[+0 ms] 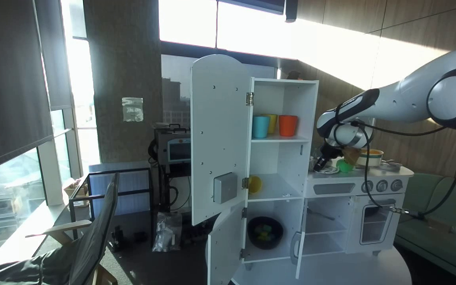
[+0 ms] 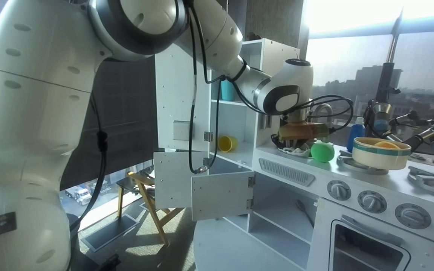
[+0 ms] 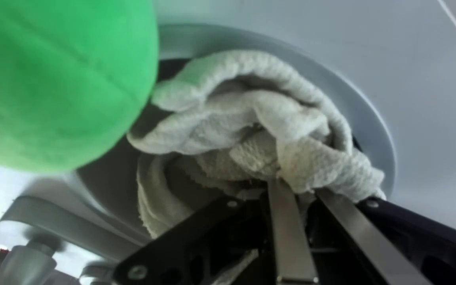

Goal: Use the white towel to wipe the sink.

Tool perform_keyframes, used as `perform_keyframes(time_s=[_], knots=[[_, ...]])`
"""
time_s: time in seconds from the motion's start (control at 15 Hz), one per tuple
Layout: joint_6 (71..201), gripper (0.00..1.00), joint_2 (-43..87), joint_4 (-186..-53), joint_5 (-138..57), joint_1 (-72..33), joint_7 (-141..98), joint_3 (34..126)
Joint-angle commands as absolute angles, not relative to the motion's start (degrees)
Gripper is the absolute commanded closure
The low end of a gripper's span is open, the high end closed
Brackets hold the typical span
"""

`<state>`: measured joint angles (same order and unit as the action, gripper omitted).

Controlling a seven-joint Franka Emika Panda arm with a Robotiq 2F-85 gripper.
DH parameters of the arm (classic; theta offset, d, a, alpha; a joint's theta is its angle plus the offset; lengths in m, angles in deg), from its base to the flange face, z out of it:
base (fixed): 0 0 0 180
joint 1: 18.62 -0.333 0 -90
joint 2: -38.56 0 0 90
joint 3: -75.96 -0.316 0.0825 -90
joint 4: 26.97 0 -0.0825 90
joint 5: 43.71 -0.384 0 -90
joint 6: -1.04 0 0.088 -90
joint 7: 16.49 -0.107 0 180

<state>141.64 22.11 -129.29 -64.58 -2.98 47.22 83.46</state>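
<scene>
Sunlight strikes a wood-panelled wall (image 1: 406, 51) behind a white play kitchen (image 1: 354, 225), its tall cabinet door (image 1: 220, 130) swung wide in both exterior views. At the counter (image 2: 384, 178), a white robot arm (image 1: 402, 97) reaches down to the round grey sink (image 3: 352, 107), its gripper (image 3: 301, 190) pinching a fold of white towel (image 3: 212, 130) between two close-set fingers (image 3: 291, 229), as the wrist view shows. The crumpled cloth lies bunched inside the sink, the dark bottom showing past its edges. A bright green ball (image 2: 322, 152) sits just beside the towel; farther along, a cream pot (image 2: 375, 160) with a teal band stands on a grey burner (image 2: 349, 163). In an exterior view, a blue cup (image 1: 260, 126), a yellow cup (image 1: 272, 122) and an orange cup (image 1: 288, 126) stand on a cabinet shelf (image 1: 300, 138); another yellow cup (image 1: 255, 184) lies on its side lower down, above a black bowl (image 1: 278, 233).
</scene>
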Motion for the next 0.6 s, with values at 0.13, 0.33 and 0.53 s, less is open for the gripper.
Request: perform_keyframes(time_s=[0.13, 0.33, 0.53], knots=[[140.6, 0.97, 17.4, -123.9, -55.6, -2.0, 39.6, 84.2], [139.0, 0.97, 19.3, -127.4, -54.2, -1.0, 37.5, 83.7], [134.9, 0.97, 21.8, -128.8, -61.2, 1.2, 46.4, 79.0]])
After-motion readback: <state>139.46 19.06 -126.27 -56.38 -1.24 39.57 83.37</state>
